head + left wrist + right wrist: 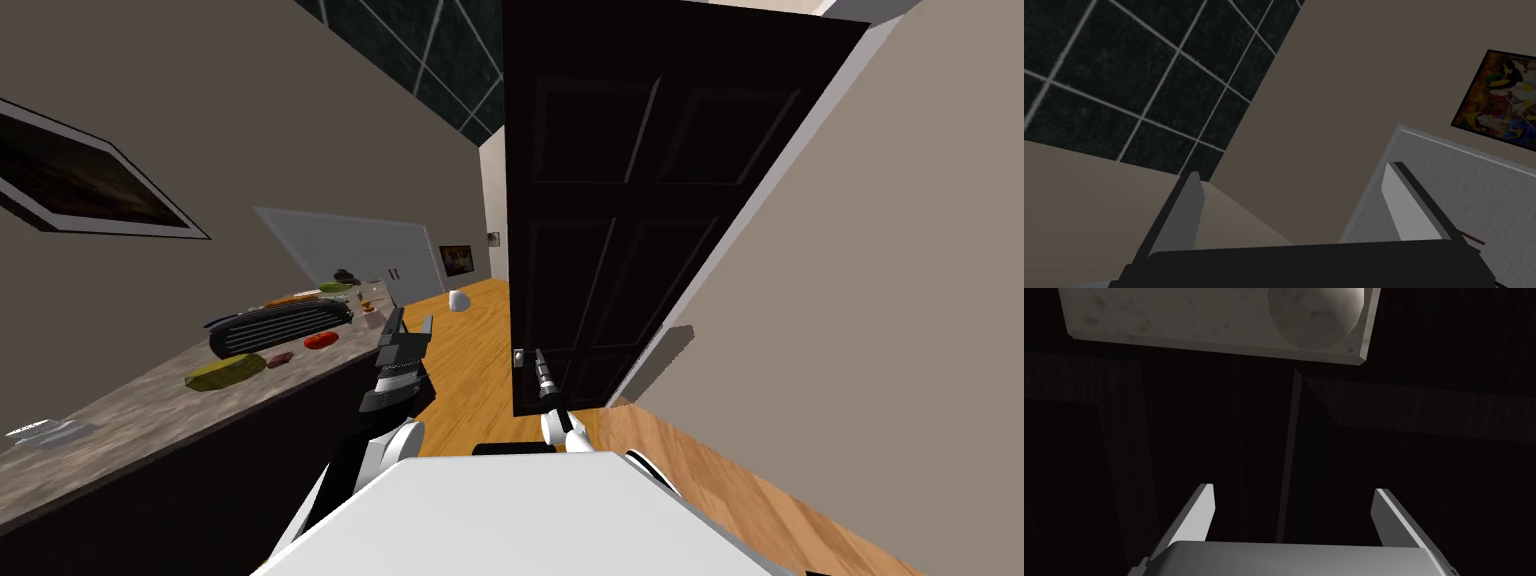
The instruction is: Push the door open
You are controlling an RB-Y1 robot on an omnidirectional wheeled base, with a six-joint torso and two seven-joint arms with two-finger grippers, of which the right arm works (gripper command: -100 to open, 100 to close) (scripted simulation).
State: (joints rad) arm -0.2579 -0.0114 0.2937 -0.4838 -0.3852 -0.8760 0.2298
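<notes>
dark rack (280, 327) and red thing (320, 340) on mottled counter (130, 415); white cup (459, 300) on floor (470, 365)

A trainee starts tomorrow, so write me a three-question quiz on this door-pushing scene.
1. Multiple choice: what does the right claw point at? A a sofa; B the dark door; C a sink.
2. True or false: the right claw is open, and the grey knob lies beyond it, not between its blades.
3. Short answer: on which side of the robot does the counter run?
Key: 1 B; 2 true; 3 its left.
</notes>
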